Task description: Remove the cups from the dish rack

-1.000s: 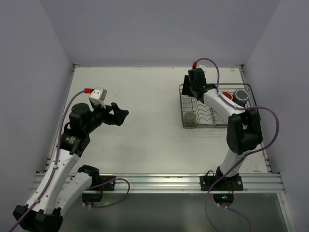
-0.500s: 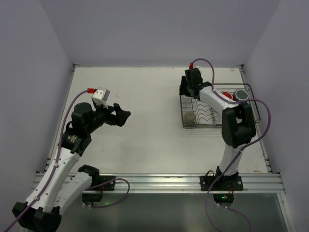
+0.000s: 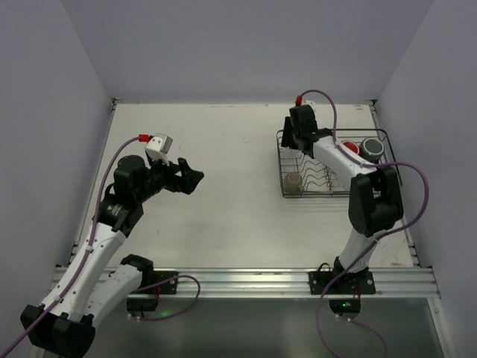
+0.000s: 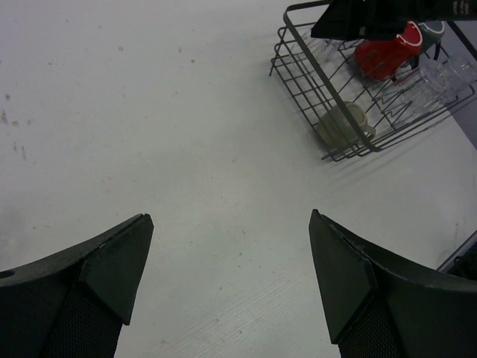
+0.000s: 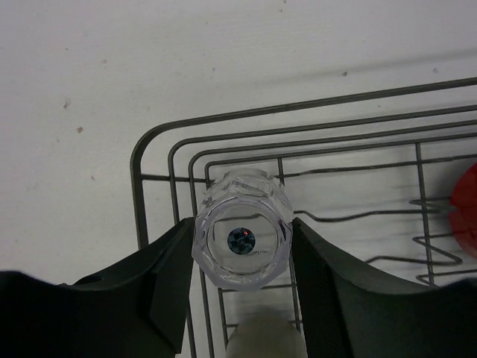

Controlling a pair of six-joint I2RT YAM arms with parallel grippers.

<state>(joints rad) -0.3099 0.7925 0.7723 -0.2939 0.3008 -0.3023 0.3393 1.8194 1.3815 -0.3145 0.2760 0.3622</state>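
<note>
Pale lilac walls (image 3: 45,112) close off three sides of a white table (image 3: 223,201), and a metal rail (image 3: 246,280) runs along the bottom of the overhead view, where both arms are bolted.

At the right of that view sits the rack (image 3: 282,168), near the upper right corner of the table. The right gripper (image 3: 297,143) points down over the rack's upper left corner. From its wrist camera, the right gripper (image 5: 241,246) has a clear cup (image 5: 241,239) between its two dark fingers (image 5: 168,276). They press against the cup on both sides, so the hand is closed on it. The cup stands upside down, its base facing the lens, just inside the rounded corner of the rack (image 5: 298,107). Whether it rests on the wires or is lifted off them, I cannot tell.

Other cups are in the rack. A red cup (image 3: 349,148) and a grey cup (image 3: 373,148) lie side by side along its upper edge, at the right. A mug (image 3: 295,183) sits in the lower left corner; in the left wrist view the mug (image 4: 343,123) lies against the rack's (image 4: 307,63) near rim, with the red cup (image 4: 384,56) above it.

The left gripper (image 3: 192,177) hangs over bare table at the left centre of the overhead view, well apart from the rack and pointing toward it. From its own camera the left gripper (image 4: 229,220) is wide open and holds nothing, with only white tabletop between its fingers (image 4: 112,253).
</note>
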